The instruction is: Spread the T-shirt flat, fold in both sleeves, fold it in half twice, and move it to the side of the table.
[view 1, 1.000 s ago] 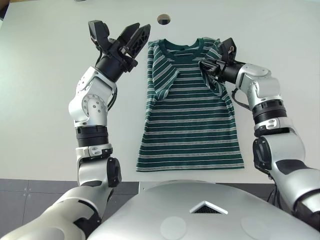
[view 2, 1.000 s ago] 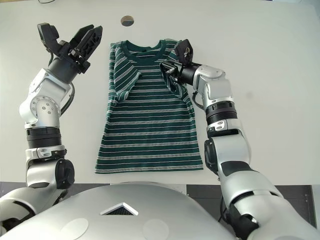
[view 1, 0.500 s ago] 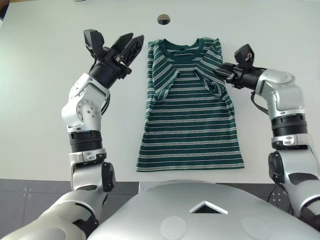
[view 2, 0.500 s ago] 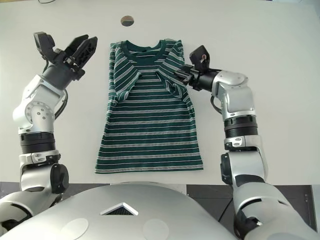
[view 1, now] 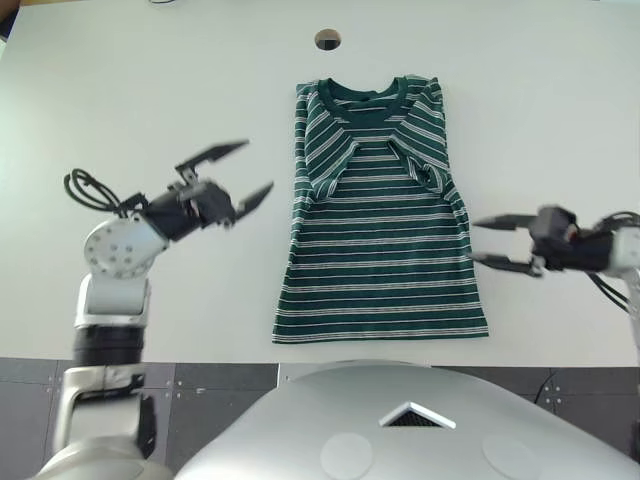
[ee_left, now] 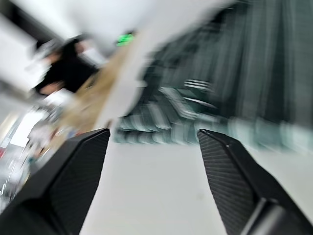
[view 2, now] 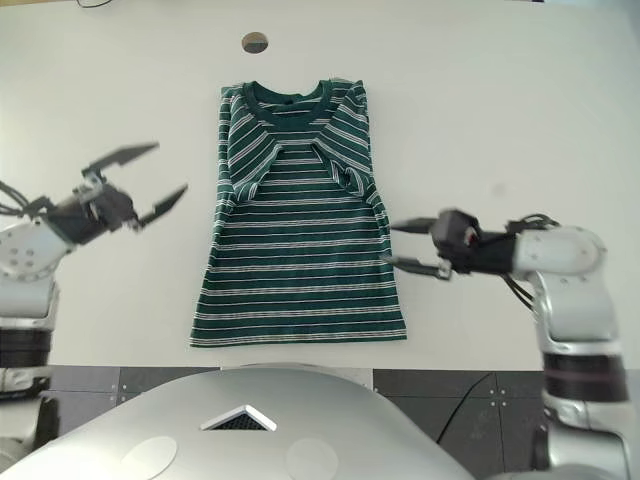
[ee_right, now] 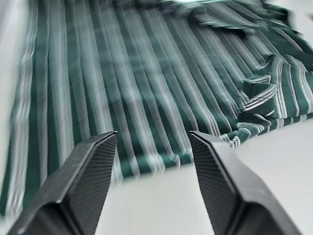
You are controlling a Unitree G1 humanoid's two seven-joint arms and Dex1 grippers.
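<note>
Both arms had swung back from the collar end. The left gripper [view 1: 257, 166] hung spread wide, left of the T-shirt [view 1: 375, 230] and clear of it. The right gripper [view 1: 474, 240], off the sleeve now, gaped just beside the shirt's right edge. The shirt lay mid-table [view 1: 150, 80], both sleeves folded in. The left wrist view was smeared, its shirt barely readable. A round hole [view 1: 327, 39] sat beyond the collar.

The T-shirt [view 1: 380, 240] is soft, matt knit cloth, lightly creased at the folded sleeves. The bench [view 1: 150, 90] has a smooth, matt white surface. The left claw [view 1: 258, 166] and right claw [view 1: 474, 240] are matt black with a fine woven texture.
</note>
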